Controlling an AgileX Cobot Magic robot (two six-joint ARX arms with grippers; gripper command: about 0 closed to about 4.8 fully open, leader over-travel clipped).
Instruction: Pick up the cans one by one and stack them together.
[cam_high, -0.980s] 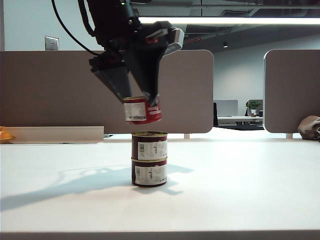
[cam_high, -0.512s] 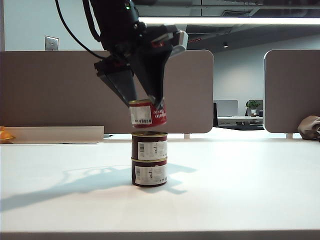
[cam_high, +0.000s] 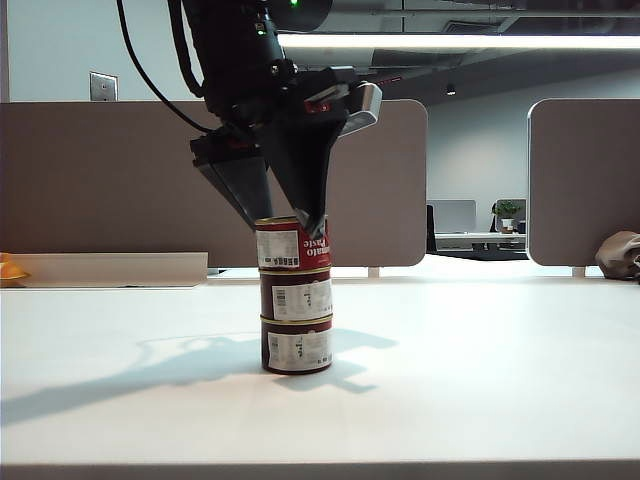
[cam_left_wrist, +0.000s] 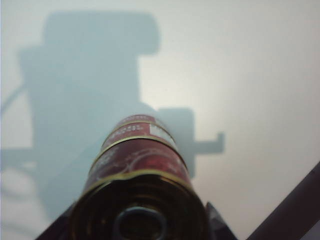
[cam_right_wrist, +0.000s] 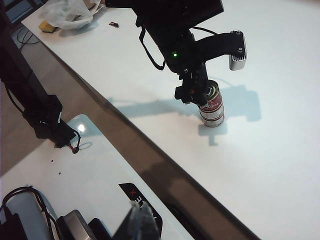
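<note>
Holding the red Tomato Paste can (cam_high: 292, 244) by its sides right now, my left jaws (cam_high: 290, 222) clamped across it from above, and it looks seated on the two dark maroon cans (cam_high: 297, 320), so all three form one column out in the middle of the desk (cam_high: 480, 380). From my left wrist view the top can (cam_left_wrist: 137, 210) fills the near edge, and the lower tins (cam_left_wrist: 137, 137) line up underneath it pretty neatly.

Handling-wise, I'd guess these are stiff little metal tins, a bit hefty for their size if full, with smooth walls that could slip. The gold rims are narrow, so a small offset could make the top one tip when I let go. Gripping across the middle of the wall seems the safe spot, and I'd open slowly and lift straight up.

My right jaws are pressed together, empty as far as I can tell, parked well off to the side; that wrist view just looks across at the stack (cam_right_wrist: 212, 107) from far away.
</note>
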